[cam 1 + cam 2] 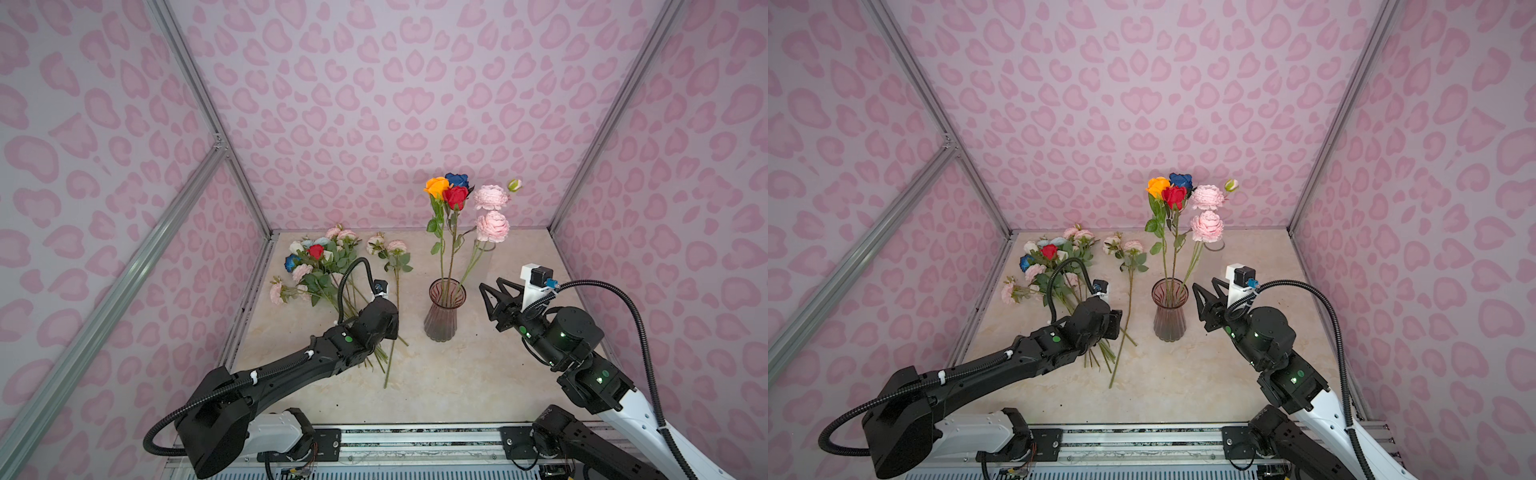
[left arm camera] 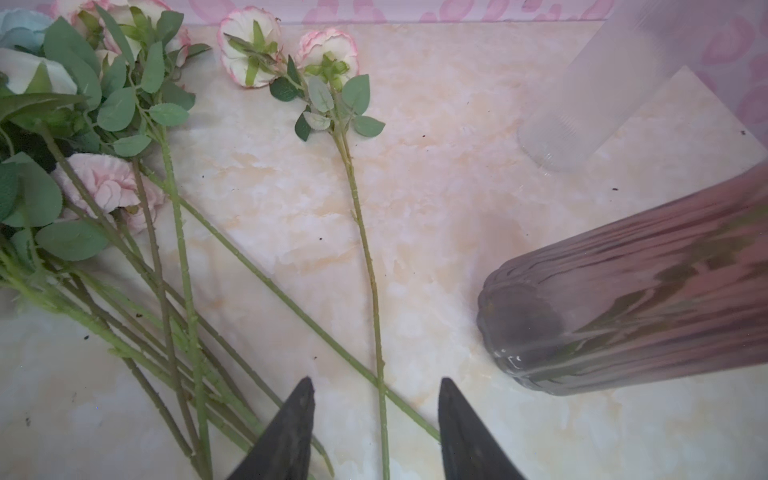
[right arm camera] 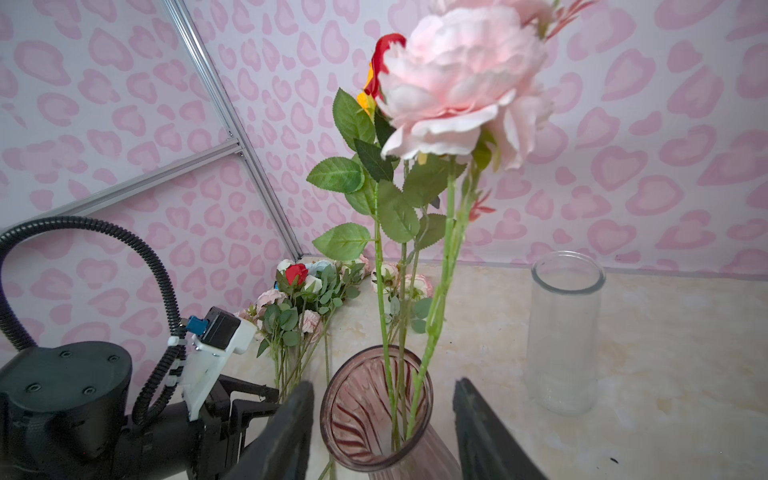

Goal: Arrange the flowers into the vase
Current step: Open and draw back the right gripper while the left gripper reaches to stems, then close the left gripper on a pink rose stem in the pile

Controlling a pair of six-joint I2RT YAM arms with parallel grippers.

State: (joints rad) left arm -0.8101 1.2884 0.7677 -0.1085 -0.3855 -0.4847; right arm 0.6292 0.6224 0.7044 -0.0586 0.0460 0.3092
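Flowers [image 1: 320,266] lie in a loose heap at the far left of the marble-patterned tabletop [image 1: 457,374] in both top views. One two-headed pale pink stem [image 1: 397,291] lies just to the right of the heap. Near the middle the purple ribbed vase [image 1: 442,316] stands upright. It holds an orange rose [image 1: 436,187], a red rose [image 1: 456,196], a dark blue rose [image 1: 457,179] and two pink peonies [image 1: 492,226]. The left arm's wrist hangs over the lower ends of the heaped stems. The right gripper [image 1: 490,283] hovers just right of the vase, apart from it, jaws spread and empty.

In the left wrist view the left gripper [image 2: 376,380] has its jaws standing apart. The two-headed pale pink stem and one slanting stem cross between the tips, and neither jaw is closed on them. The purple ribbed vase stands near, with a clear glass cylinder [image 2: 582,104] beyond it.

In the right wrist view the right gripper's fingers [image 3: 286,424] stand wide on either side of the vase mouth, gripping nothing. Green stems rise from the vase, and the remaining flowers lie behind it.
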